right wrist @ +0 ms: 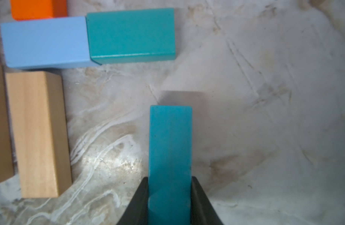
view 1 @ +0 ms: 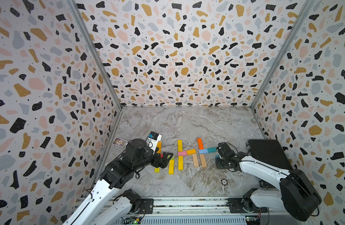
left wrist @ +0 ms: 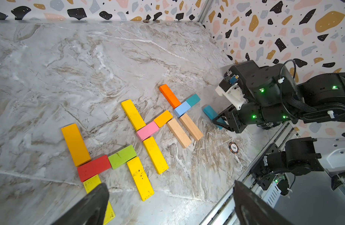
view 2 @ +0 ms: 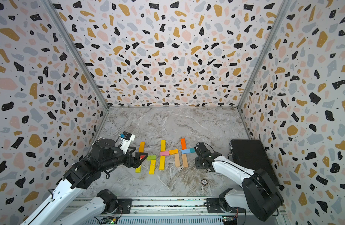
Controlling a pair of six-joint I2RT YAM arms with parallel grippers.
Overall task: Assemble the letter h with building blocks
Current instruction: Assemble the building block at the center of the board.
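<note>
Now my right gripper (right wrist: 170, 181) squeezes long teal block (right wrist: 170, 140), long side pointing toward short teal block (right wrist: 130, 33) near ahead. Left gripper (left wrist: 168, 187) wide open, farther off.

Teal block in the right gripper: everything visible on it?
The long teal block is a flat rectangular bar, painted wood by the look, matte. The right gripper is shut on one end, one finger on each long side. The free end points toward the short teal block, stops clear of it, and throws a shadow on the marble table. Contact with the table cannot be told.
</note>
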